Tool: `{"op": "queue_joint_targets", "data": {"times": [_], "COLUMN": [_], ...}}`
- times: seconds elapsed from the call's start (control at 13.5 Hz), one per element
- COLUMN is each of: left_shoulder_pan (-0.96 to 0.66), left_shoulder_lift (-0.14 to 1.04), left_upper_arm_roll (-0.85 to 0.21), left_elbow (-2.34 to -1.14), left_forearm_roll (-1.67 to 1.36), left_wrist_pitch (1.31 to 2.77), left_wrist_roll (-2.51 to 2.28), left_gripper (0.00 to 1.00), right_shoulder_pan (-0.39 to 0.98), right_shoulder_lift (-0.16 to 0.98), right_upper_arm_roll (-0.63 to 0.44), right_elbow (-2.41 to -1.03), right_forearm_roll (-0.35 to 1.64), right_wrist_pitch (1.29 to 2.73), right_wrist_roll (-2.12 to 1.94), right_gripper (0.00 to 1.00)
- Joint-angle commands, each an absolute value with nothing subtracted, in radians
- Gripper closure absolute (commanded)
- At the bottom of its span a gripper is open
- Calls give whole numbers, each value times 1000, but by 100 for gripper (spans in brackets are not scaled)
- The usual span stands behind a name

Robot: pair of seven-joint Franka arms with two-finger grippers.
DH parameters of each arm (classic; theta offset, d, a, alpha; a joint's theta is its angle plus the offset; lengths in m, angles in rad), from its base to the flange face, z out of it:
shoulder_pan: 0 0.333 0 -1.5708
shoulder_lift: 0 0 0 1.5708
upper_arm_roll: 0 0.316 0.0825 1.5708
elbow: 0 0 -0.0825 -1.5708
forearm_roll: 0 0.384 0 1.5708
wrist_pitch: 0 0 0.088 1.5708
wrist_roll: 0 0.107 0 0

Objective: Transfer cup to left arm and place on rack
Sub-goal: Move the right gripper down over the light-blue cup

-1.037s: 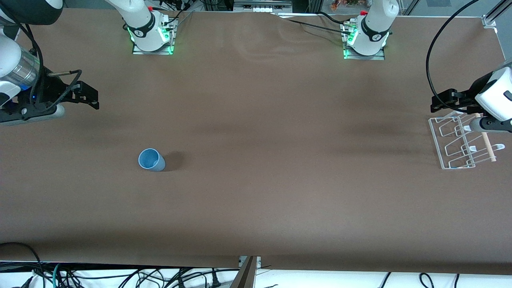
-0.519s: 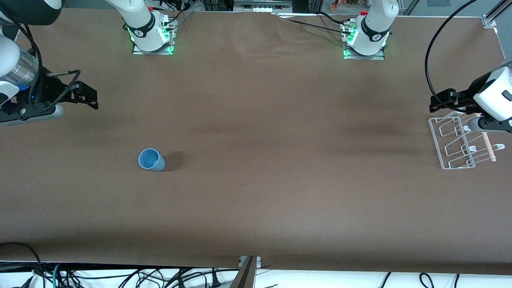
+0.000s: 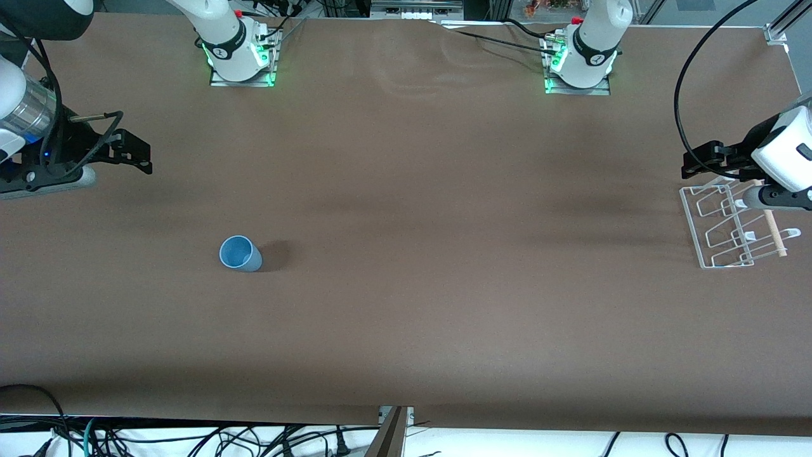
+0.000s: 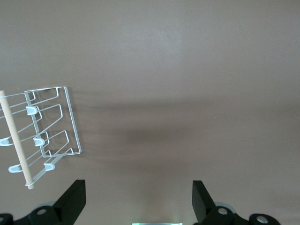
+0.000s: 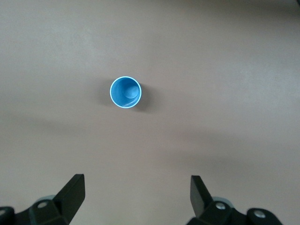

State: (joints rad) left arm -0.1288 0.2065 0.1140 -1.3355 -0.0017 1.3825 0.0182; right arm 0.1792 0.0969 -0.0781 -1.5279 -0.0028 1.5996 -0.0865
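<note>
Brown cloth covers your whole table (image 3: 406, 254), and on it you have one cup (image 3: 240, 254) and one rack (image 3: 729, 225), well apart. Your cup is a small light-blue tumbler, plain and handleless, standing upright with its mouth up toward the right arm's end of the table; the right wrist view looks straight down into it (image 5: 125, 92). Your right gripper (image 3: 136, 152) hangs over bare cloth near that end, jaws spread wide, nothing between them and clear of the cup. Your rack, white wire loops with a pale wooden rod (image 3: 772, 225) along one side, lies at the left arm's end. Your left gripper (image 3: 701, 158) hangs beside the rack's edge, jaws likewise apart and empty.
</note>
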Motion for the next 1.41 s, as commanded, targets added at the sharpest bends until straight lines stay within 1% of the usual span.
{"op": "queue_joint_targets", "data": {"times": [0.0, 0.59, 0.89, 1.04, 1.19, 1.33], "left_shoulder_pan": [-121, -120, -118, -117, -118, -118], "left_shoulder_lift": [225, 225, 225, 227, 227, 227], "left_upper_arm_roll": [114, 114, 114, 115, 115, 115], "left_elbow": [-1299, -1299, -1299, -1299, -1299, -1299], "left_forearm_roll": [-18, -18, -18, -18, -18, -18], "left_wrist_pitch": [1376, 1376, 1376, 1376, 1376, 1376], "left_wrist_roll": [21, 21, 21, 21, 21, 21], "left_gripper": [0, 0, 0, 0, 0, 0], "right_shoulder_pan": [181, 181, 175, 173, 172, 173], "right_shoulder_lift": [80, 87, 135, 137, 141, 193], "right_upper_arm_roll": [-68, -69, -72, -75, -80, -80], "right_elbow": [-1528, -1551, -1568, -1673, -1816, -1877], "right_forearm_roll": [-15, -15, -15, -17, -15, -17], "right_wrist_pitch": [1595, 1597, 1635, 1745, 1926, 2064], "right_wrist_roll": [-92, -95, -103, -106, -104, -101], "right_gripper": [1, 1, 1, 1, 1, 1]}}
